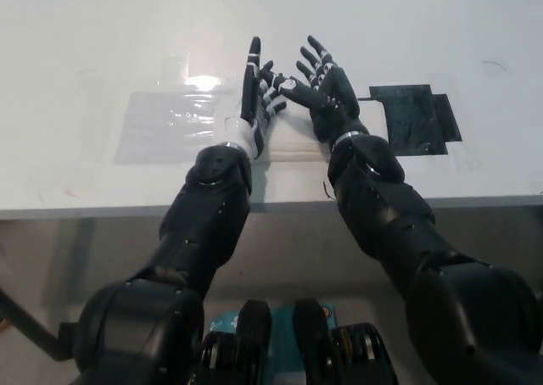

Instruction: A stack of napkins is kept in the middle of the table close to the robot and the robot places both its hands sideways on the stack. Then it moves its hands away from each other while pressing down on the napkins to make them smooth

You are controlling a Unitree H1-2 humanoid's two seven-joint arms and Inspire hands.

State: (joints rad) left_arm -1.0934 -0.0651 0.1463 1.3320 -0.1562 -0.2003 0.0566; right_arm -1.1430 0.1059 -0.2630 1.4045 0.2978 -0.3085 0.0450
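The napkins (pixel 288 139) are lying white on the white table (pixel 93 46), right under and between our two hands, close to the table's near edge. We can only just see them, so we cannot tell how many there are. Our left hand (pixel 254 97) is standing on its side with its fingers stretched out and a little apart, holding nothing. Our right hand (pixel 318 88) is sitting just beside it, tilted, with its fingers spread wide, holding nothing too. The fingertips of the two hands are almost touching. A shiny clear patch (pixel 170 122) is lying out past our left hand. A black patch (pixel 416 118) is lying out past our right hand.
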